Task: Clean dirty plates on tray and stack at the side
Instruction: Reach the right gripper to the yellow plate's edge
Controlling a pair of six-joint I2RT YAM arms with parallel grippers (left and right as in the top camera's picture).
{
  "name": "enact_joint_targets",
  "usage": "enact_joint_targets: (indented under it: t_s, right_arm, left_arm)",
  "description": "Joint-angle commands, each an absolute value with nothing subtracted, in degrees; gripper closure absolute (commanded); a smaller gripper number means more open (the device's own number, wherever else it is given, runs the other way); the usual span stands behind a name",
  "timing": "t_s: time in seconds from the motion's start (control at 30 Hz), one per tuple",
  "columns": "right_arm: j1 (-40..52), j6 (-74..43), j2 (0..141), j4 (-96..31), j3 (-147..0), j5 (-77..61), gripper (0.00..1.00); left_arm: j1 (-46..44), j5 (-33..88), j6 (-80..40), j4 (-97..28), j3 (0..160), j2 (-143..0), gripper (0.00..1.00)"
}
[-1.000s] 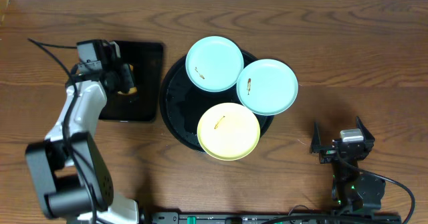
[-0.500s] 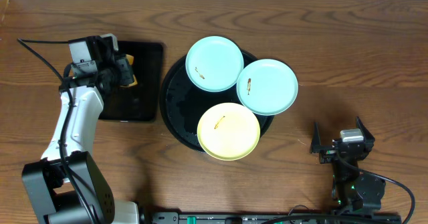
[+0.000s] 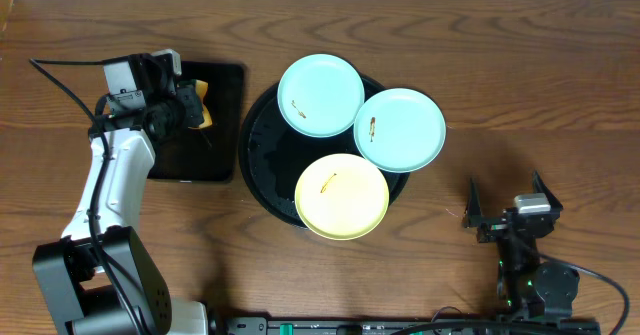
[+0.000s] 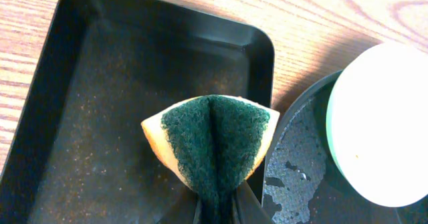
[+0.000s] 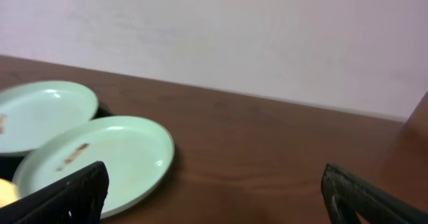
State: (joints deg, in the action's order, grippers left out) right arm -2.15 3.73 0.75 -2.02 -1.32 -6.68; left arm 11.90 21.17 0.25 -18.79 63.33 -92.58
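Three plates lie on the round black tray [image 3: 262,165]: an aqua plate [image 3: 320,95] at the back, an aqua plate [image 3: 400,129] at the right, and a yellow plate [image 3: 341,196] in front. Each has a thin brown streak. My left gripper [image 3: 190,110] is shut on a folded yellow-and-green sponge [image 4: 212,140] and holds it over the small rectangular black tray [image 3: 215,125], left of the round tray [image 4: 301,184]. My right gripper [image 3: 508,215] is open and empty at the front right; its wrist view shows the two aqua plates [image 5: 100,157] [image 5: 40,114] to the left.
The rectangular tray [image 4: 80,117] lies close to the left of the round tray. Wet patches show on the round tray's floor. Bare wooden table [image 3: 530,85] lies to the right of the plates. A wall stands behind the table in the right wrist view.
My left gripper has lifted the sponge off the rectangular tray and shifted it slightly right. The right arm has tilted slightly; the plates have not moved.
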Motion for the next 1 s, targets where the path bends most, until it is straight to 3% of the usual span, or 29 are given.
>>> enact_joint_targets:
  t_s: [0.0, 0.23, 0.47, 0.6, 0.77, 0.9, 0.97]
  right_arm:
    - [-1.2, -4.6, 2.0, -5.0, -7.6, -7.5, 0.01]
    - [-1.2, -8.3, 22.6, -19.5, -33.5, -11.8, 0.01]
    - [-1.2, -3.0, 54.1, -54.3, -71.2, -18.6, 0.01]
    - [-1.2, -4.7, 66.3, -63.9, -86.5, -21.8, 0.01]
    - [-1.0, -5.3, 73.1, -70.0, -92.8, -35.0, 0.01]
    - [2.1, -9.8, 75.3, -73.4, -92.0, -30.5, 0.22]
    - [5.7, -14.7, 75.5, -75.4, -90.3, -22.4, 0.24]
  left_arm:
    - [12.1, 22.5, 0.6, -17.9, 63.2, -91.5, 0.92]
    - [12.1, 22.5, 0.6, -17.5, 63.2, -91.5, 0.93]
    - [12.1, 22.5, 0.6, -17.6, 63.2, -91.5, 0.92]
    - [12.1, 22.5, 0.6, -18.3, 63.2, -91.6, 0.93]
    - [12.1, 20.1, 0.6, -21.0, 63.2, -91.7, 0.92]
    - [12.1, 19.9, 0.9, -21.0, 63.2, -91.8, 0.92]
    - [12.1, 19.9, 1.1, -20.9, 63.1, -91.8, 0.92]
